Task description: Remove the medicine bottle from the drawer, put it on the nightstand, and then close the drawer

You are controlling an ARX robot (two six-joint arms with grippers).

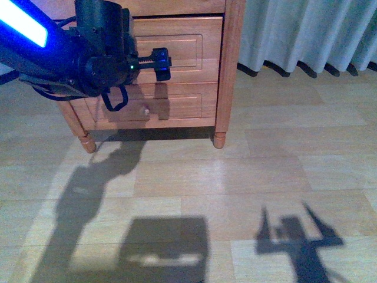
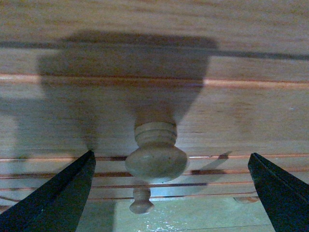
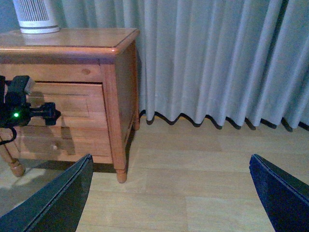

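The nightstand [image 1: 230,71] stands at the back left, and both its drawers look shut. The upper drawer [image 1: 188,47] has a recessed panel front. My left gripper [image 1: 162,63] is open right at this front. In the left wrist view the round wooden knob [image 2: 157,162] sits between the open fingers of the left gripper [image 2: 171,159], untouched. The lower drawer's knob [image 2: 141,200] shows below it. My right gripper [image 3: 171,159] is open and empty over the floor, away from the nightstand [image 3: 116,96]. The medicine bottle is hidden.
A tall white ribbed device [image 3: 35,17] stands on the nightstand top. Grey curtains [image 3: 217,58] hang to the floor right of the cabinet and also show in the front view [image 1: 306,29]. Pale wood-plank floor [image 1: 235,177] lies in front, with arm shadows on it.
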